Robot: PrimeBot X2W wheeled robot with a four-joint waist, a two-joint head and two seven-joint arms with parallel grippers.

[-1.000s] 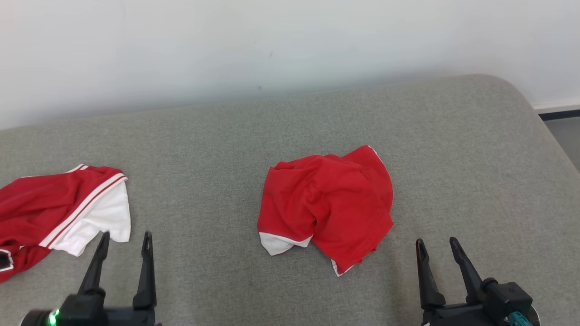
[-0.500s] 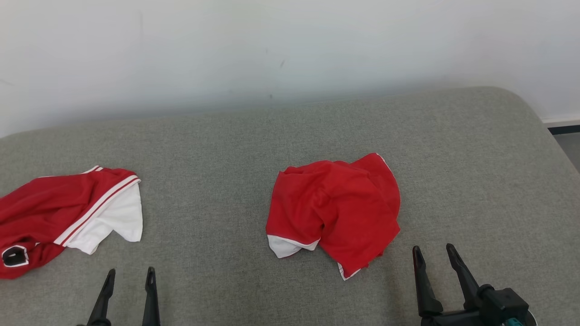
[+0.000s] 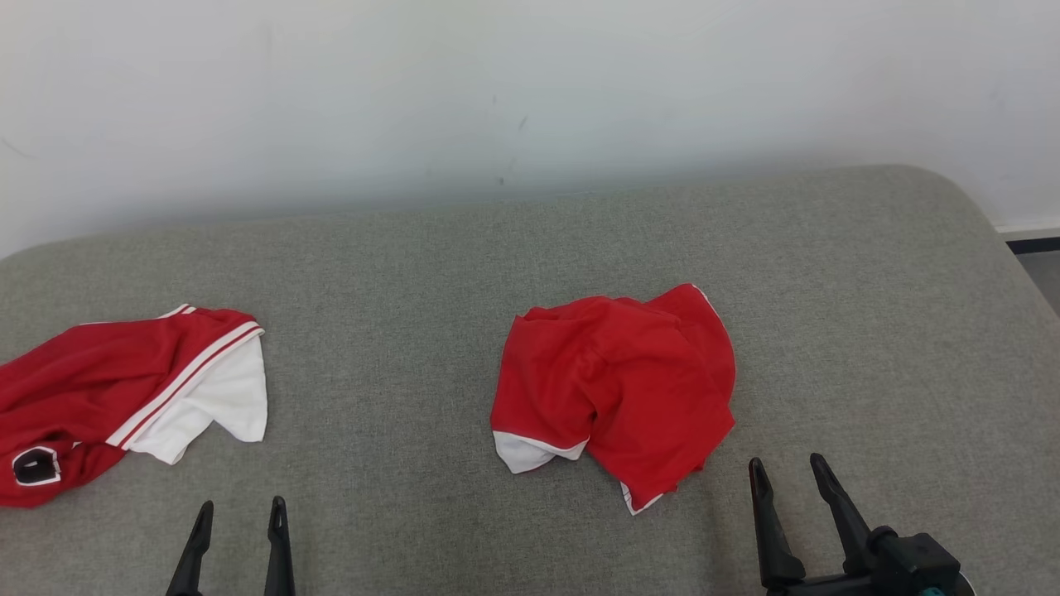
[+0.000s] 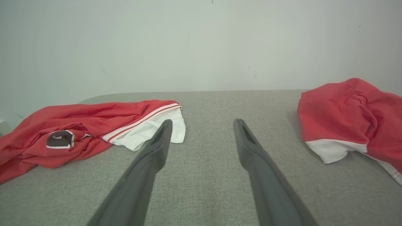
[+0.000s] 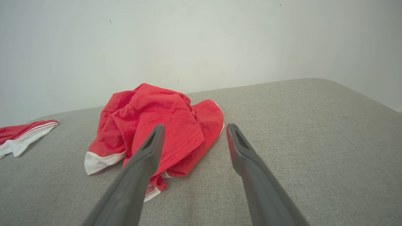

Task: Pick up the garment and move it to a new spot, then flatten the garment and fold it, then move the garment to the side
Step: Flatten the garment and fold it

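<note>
Red cloth with white trim, the crumpled garment (image 3: 613, 389) lay in a heap near the middle of the grey padded surface (image 3: 397, 273), just ahead of the right gripper (image 3: 785, 462). The fingers of this gripper and of the left gripper (image 3: 241, 505) stood wide apart, holding nothing. A second red garment (image 3: 124, 389) lay well to the left (I judged the middle one to be the target, not with certainty). One risk: pinching only the top layer, so the heap would unroll unevenly, or catching the upholstery too.

Grey cushion (image 3: 828, 273) under crumpled red garment (image 3: 617, 389) and red-and-white jersey (image 3: 124, 389)
</note>
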